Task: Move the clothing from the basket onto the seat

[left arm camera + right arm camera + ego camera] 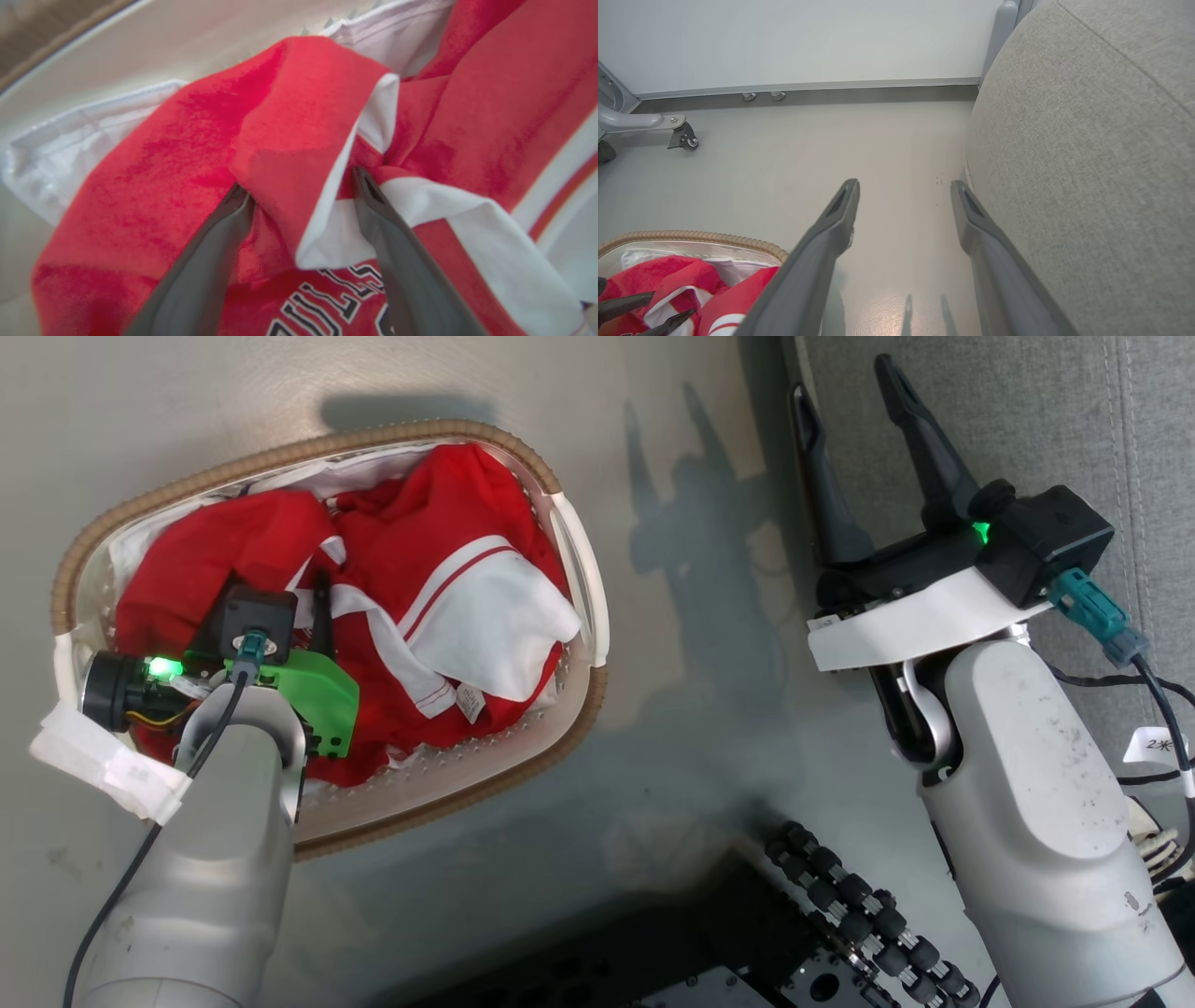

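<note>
Clothing (411, 551) status?

> Heaped in basket (579, 569) on floor (784, 154). Got left gripper (303, 186) down in there, jaws spread around a red fold (299, 140), no pinch. Right gripper (903, 184) gaping too, over floor just beside seat (1087, 163).

The clothing (392, 569) is bright red with white panels, white trim and a thin red stripe between white bands. Its lettering (322, 303) is dark, outlined in white. Under it lies some white fabric (56, 158). The basket (280, 453) is cream-white, dotted with small perforations, and has a brown woven-look rim. The floor (187, 392) is pale grey-green. The seat (1027, 420), at the right, is mottled grey fabric with stitched seams. The left pincer (301, 184) has dark grey fingers, with a vivid green mount (317, 695) behind it. The right pincer (840, 378) has black fingers above a white bracket (915, 621), with a teal plug (1088, 602) beside it.
</note>
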